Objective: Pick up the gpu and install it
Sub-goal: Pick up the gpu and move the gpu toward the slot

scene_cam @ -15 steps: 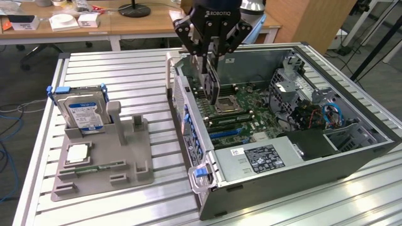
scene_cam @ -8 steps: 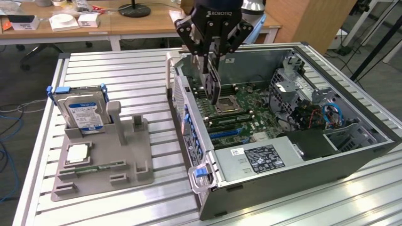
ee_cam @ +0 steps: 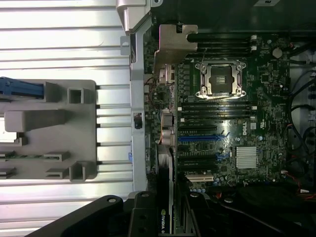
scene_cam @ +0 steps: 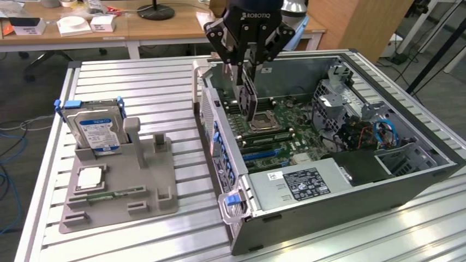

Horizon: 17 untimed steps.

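Tool (scene_cam: 246,68) is gripping the gpu (scene_cam: 251,103) by its top edge, jaws partway closed w/ the card pinched between them. The gpu is hanging upright, at an angle to the exterior view, over the open PC case (scene_cam: 350,213). Its lower end is still well above the motherboard (scene_cam: 291,128), near the expansion slots; it's not touching the board. In the wrist view the gpu (ee_cam: 165,197) is showing as a thin dark strip w/ a green logo on its edge, running along the case's wall side, just beside the expansion slots (ee_cam: 202,138). On the counter (scene_cam: 145,76), to the exterior view's left of the case, a grey holder (scene_cam: 145,180) is carrying a hard drive (scene_cam: 98,128) standing upright, a CPU chip (scene_cam: 89,177) lying flat & a memory stick (scene_cam: 113,195) lying in its groove.
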Tool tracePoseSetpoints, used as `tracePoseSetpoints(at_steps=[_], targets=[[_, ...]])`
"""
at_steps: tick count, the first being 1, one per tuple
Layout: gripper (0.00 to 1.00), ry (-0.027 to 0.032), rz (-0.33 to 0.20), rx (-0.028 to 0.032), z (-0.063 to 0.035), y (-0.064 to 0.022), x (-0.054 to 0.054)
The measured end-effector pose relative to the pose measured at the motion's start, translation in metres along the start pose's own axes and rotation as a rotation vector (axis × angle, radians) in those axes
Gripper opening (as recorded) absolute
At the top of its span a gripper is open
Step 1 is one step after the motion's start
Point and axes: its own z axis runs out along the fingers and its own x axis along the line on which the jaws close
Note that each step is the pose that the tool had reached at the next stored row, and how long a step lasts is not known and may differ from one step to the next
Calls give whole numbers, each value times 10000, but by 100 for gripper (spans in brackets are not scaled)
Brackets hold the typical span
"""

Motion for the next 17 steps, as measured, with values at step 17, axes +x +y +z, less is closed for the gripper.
tracePoseSetpoints(at_steps=[17], targets=[[26,0,-21,0,0,2,-28]])
